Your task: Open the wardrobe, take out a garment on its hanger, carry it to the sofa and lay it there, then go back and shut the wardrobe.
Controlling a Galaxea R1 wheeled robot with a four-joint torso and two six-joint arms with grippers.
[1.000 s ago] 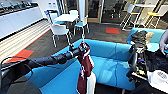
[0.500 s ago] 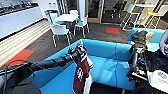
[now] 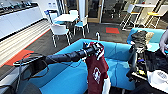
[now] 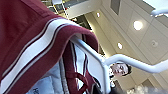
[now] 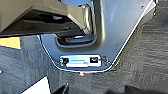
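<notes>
1. The left gripper [image 3: 90,50] is stretched out over the sofa [image 3: 62,80], and the garment [image 3: 97,67] hangs straight down from it, maroon body and white chest emblem facing the head camera.

2. Compared with a second ago, the jacket sits further right and a touch lower in the head view, more squarely over the blue seat cushions. The chairs and floor behind have barely shifted, so I read this as the arm swinging its load, not the robot driving.

3. The left jaws look clenched on the hanger [image 4: 130,62]: in the left wrist view its thin white bar runs through the striped collar, and the jacket's weight is plainly carried from it.

4. The jacket hangs clear of the cushions, not yet laid down.

5. Judgement: the carry is nearly over and the laying-down is close.

6. Right jaws: cannot tell.
</notes>
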